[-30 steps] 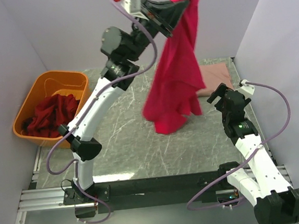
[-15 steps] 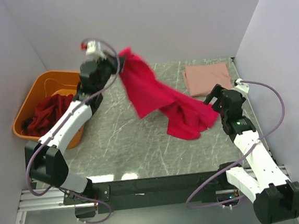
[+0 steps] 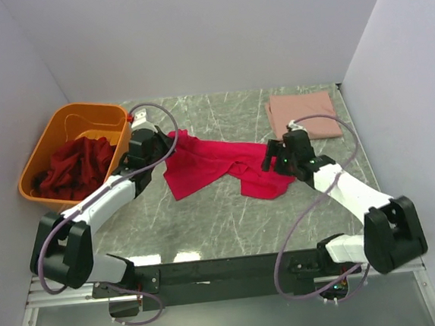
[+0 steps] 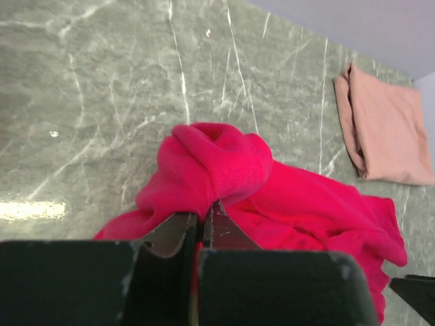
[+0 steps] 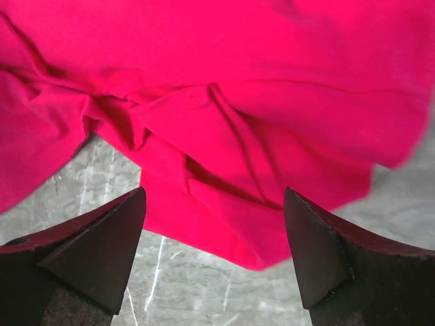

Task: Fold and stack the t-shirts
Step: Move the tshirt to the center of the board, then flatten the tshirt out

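The crimson-pink t-shirt (image 3: 217, 163) lies crumpled across the middle of the table. My left gripper (image 3: 163, 147) is shut on its left end; the wrist view shows the cloth (image 4: 224, 170) bunched at my closed tips (image 4: 204, 221). My right gripper (image 3: 273, 160) is open and hovers over the shirt's right part (image 5: 224, 136), its fingers (image 5: 102, 238) apart on either side of a fold. A pale salmon-pink t-shirt (image 3: 302, 113) lies folded at the back right, also in the left wrist view (image 4: 384, 129). Dark maroon-red shirts (image 3: 73, 168) are heaped in the tub.
The orange plastic tub (image 3: 55, 131) stands at the back left, close to my left arm. White walls close in the back and both sides. The marble table (image 3: 230, 223) shows in front of the shirt.
My left gripper has swung down and left from high up, bringing the crimson shirt onto the table. My right gripper has moved left over the shirt's right part.
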Tool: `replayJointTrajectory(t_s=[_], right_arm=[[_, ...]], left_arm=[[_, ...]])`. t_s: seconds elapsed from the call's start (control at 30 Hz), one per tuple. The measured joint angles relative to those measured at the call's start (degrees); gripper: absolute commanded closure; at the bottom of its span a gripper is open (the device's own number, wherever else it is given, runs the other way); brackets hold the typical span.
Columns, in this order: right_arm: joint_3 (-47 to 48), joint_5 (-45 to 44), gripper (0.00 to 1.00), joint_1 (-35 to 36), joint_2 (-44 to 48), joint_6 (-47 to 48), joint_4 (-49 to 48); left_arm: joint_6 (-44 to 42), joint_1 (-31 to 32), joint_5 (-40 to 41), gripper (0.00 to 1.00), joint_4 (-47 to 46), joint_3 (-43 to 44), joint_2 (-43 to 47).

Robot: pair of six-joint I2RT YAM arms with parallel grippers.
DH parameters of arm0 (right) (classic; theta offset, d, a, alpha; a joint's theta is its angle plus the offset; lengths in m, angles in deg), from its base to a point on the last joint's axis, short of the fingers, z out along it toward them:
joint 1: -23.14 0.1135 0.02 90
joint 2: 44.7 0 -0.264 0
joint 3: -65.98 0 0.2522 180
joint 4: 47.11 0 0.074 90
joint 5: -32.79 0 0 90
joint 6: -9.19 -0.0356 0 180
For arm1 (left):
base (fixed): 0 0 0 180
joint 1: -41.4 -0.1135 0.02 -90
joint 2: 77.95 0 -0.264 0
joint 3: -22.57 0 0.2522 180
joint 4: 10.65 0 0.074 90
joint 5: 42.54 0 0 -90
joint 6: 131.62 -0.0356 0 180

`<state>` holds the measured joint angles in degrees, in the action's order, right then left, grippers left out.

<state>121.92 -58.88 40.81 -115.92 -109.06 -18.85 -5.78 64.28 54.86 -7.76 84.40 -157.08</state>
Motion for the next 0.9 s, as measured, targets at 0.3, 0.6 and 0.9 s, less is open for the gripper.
replayJointTrajectory(t_s=[0.3,0.6,0.9], right_arm=[[9.66,1.62,0.29,0.85,-14.56,2.10,-0.81],[11.50,2.99,0.68,1.22,-21.64,1.03,-0.31],[11.50,-2.32,1.00,1.49,-17.70,0.96,1.64]], left_arm=[[0.20,-0.52,2.05,1.00,-0.42,-2.12,1.42],[1.09,-1.44,2.58,1.00,-0.42,-2.89,1.42],[0.96,-1.55,3.06,1.00,-0.42,-2.84,1.60]])
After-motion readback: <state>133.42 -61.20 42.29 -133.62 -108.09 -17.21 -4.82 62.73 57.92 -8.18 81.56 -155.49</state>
